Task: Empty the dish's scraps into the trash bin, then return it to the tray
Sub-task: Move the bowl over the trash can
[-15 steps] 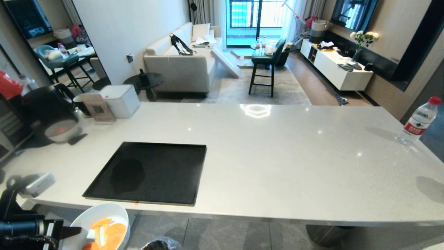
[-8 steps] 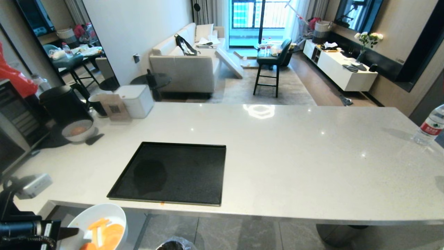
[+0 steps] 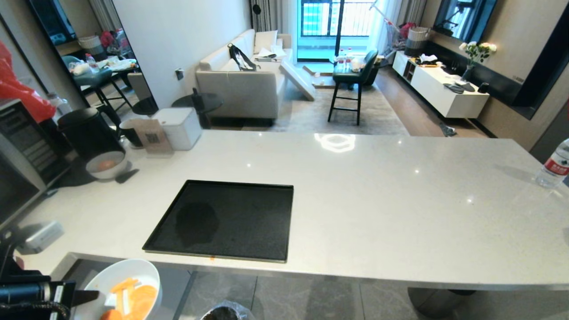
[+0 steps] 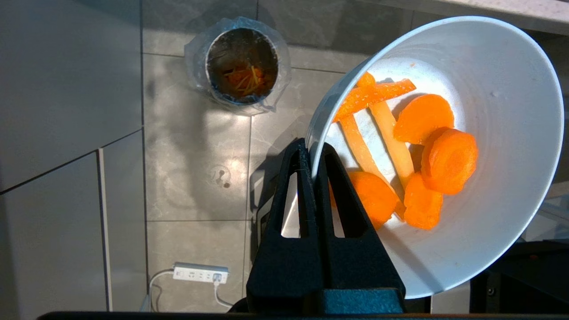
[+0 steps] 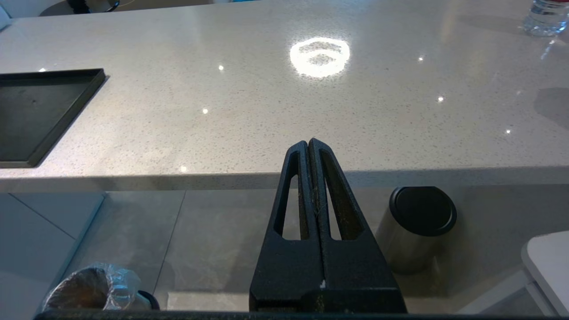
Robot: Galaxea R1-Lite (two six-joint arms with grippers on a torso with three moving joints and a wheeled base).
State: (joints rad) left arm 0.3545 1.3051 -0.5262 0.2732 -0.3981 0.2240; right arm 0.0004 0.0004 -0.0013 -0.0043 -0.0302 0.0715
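Note:
My left gripper (image 4: 313,149) is shut on the rim of the dish (image 4: 502,133), one finger inside and one outside. The dish is white inside and holds the scraps (image 4: 426,146), orange slices and paler strips. In the head view the dish (image 3: 111,278) hangs at the lower left, off the counter's near edge, with the left gripper (image 3: 89,297) beside it. The trash bin (image 4: 242,62), lined with clear plastic, stands on the floor apart from the dish, orange bits inside; its top shows at the head view's bottom edge (image 3: 224,313). The black tray (image 3: 222,220) lies bare on the counter. My right gripper (image 5: 309,142) is shut, with nothing in it, higher than the counter top.
The white counter (image 3: 378,200) carries a water bottle (image 3: 553,166) at the far right, and a black kettle (image 3: 86,131), a greyish bowl with an orange lump (image 3: 106,165) and a white box (image 3: 178,126) at the far left. A steel cylinder bin with black top (image 5: 418,226) and a power strip (image 4: 200,272) are on the floor.
The whole head view has shifted, so tray and counter items now sit further right in it. The dish stays in the left gripper at the lower left.

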